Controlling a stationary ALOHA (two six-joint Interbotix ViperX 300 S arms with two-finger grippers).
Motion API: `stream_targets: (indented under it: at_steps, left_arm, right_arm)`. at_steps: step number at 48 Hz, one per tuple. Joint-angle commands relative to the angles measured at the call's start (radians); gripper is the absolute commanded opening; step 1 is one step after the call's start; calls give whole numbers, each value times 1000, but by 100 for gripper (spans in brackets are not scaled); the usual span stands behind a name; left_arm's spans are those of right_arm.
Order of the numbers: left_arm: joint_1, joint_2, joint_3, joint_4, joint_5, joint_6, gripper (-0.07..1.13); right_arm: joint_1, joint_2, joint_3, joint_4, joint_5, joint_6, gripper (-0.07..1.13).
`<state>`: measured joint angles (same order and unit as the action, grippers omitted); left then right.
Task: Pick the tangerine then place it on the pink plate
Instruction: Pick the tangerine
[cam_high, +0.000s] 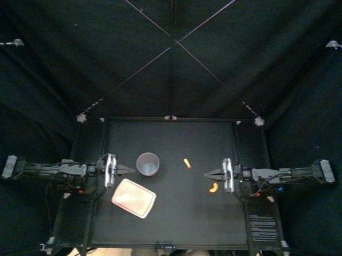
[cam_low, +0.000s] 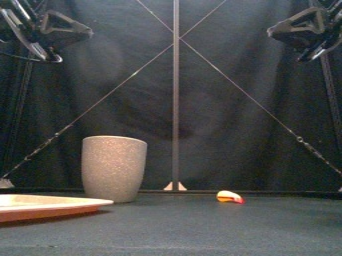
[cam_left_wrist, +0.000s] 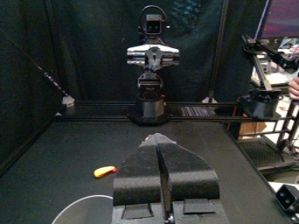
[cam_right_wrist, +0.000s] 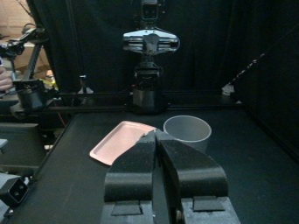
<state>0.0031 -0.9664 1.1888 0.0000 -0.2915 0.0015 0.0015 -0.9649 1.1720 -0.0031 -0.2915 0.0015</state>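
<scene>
Two small orange toys lie on the table, and I cannot tell which one is the tangerine. One orange toy (cam_high: 187, 161) (cam_low: 231, 197) (cam_left_wrist: 105, 171) lies right of the tall grey cup (cam_high: 148, 162) (cam_low: 114, 168) (cam_right_wrist: 187, 129). A curved orange piece (cam_high: 214, 185) lies just in front of my right gripper (cam_high: 225, 175) (cam_right_wrist: 158, 136) and shows clearly in the top view. The pink plate (cam_high: 135, 197) (cam_low: 47, 205) (cam_right_wrist: 121, 140) lies in front of the cup. My left gripper (cam_high: 110, 172) (cam_left_wrist: 163, 140) hangs at the left side. Both grippers are shut and hold nothing.
The cup stands between the left gripper and the nearer orange toy, with its rim (cam_left_wrist: 82, 210) far below the left jaws. Both arms face each other across the table, raised above it.
</scene>
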Motion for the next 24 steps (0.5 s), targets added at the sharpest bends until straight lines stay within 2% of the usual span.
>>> stream_targets:
  at_steps: [1,6,14,16,24]
  left_arm:
    - [0,14,-34,6,89,2,7]
    - [0,12,-55,5,169,2,6]
    - [14,14,-67,6,181,2,6]
    - [20,14,-71,6,181,3,6]
    - [54,14,-67,3,181,2,6]
  right_arm:
    - [3,18,0,2,18,6,8]
    - [-2,32,-11,-12,112,5,9]
    - [-3,84,-38,-61,330,0,14]
    - [2,98,-41,-81,380,-2,19]
    - [29,144,-32,-143,572,6,55]
